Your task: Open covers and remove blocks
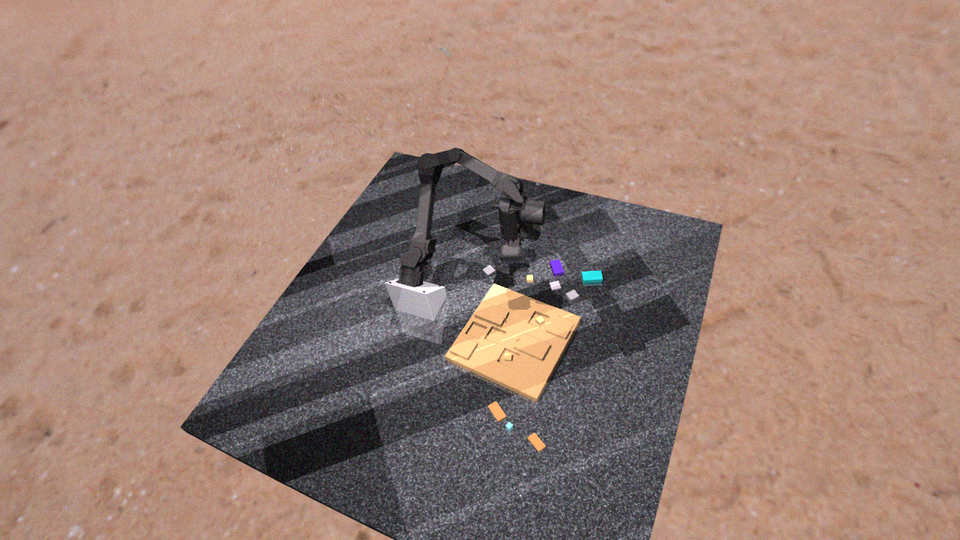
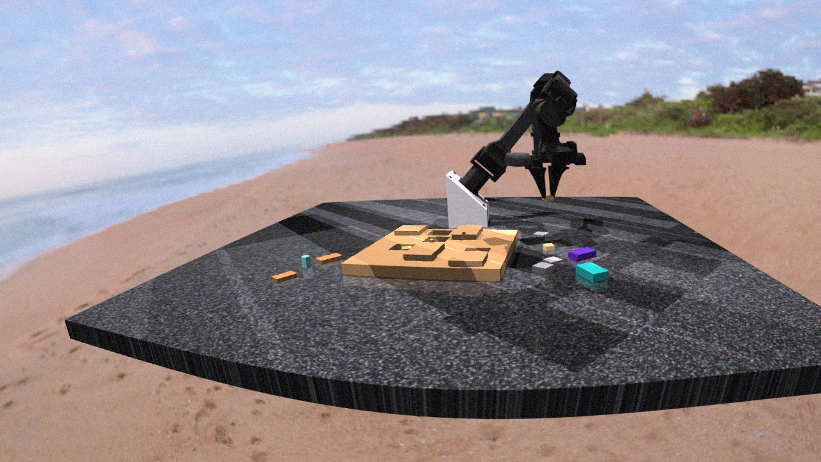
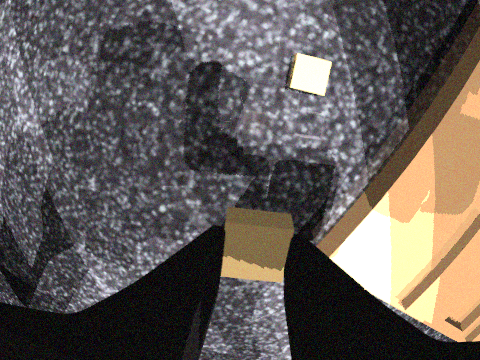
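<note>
My gripper (image 1: 510, 253) (image 2: 548, 195) (image 3: 255, 243) is shut on a small tan block (image 3: 258, 243) and holds it above the table, just off the far corner of the tan puzzle board (image 1: 520, 377) (image 2: 419, 271) (image 3: 454, 160). The board's covers look slid or swung aside. A pale block (image 1: 540, 319) shows in one well, and a small one (image 1: 508, 356) in another. A small yellow block (image 1: 529, 277) (image 2: 548, 247) (image 3: 311, 74) lies on the table just ahead of the gripper.
A purple block (image 1: 556, 266) (image 2: 581, 253), a cyan block (image 1: 591, 276) (image 2: 591, 271) and three white blocks (image 1: 489, 270) (image 1: 555, 285) (image 1: 571, 295) lie beside the board. Two orange pieces (image 1: 496, 410) (image 1: 536, 441) and a tiny cyan block (image 1: 509, 425) lie at its other side. The arm's white base (image 1: 415, 298) (image 2: 465, 202) stands nearby.
</note>
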